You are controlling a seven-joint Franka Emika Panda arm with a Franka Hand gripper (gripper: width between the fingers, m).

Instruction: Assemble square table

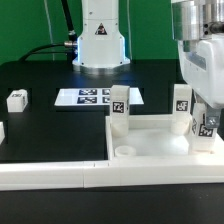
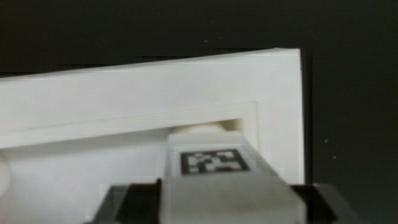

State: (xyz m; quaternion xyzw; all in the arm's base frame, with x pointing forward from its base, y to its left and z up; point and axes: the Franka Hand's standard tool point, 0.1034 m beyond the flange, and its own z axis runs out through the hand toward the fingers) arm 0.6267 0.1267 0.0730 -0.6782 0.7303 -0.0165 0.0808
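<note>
1. White and grey two-finger gripper (image 1: 205, 116) is clenched on a small white plastic block leg (image 2: 214, 150). In the wrist view its dark fingers (image 2: 128, 205) sit on either side of the block.
2. A black-and-white square tag (image 2: 215, 162) on this leg faces the wrist camera. Its blocky pattern is too blurred to read.
3. The arm comes down from above at the exterior view's right, with the gripper pointing straight down.
4. It holds the leg upright at a corner of the large white plastic square tray-like table top (image 1: 150, 142), inside the raised rim.
5. Two more tagged white legs stand upright on the top: a left leg (image 1: 120, 108) and a right leg (image 1: 182, 103).
6. A round corner socket (image 1: 125, 152) on the near side stands open.
7. The marker board (image 1: 95, 97) lies flat between the top and the white robot base (image 1: 100, 40).
8. A loose tagged white leg (image 1: 17, 99) rests on the black table (image 1: 40, 75), well apart at the exterior view's left.
9. A long thin white L-shaped rail (image 1: 50, 172) runs along the near edge, just beside the top.
</note>
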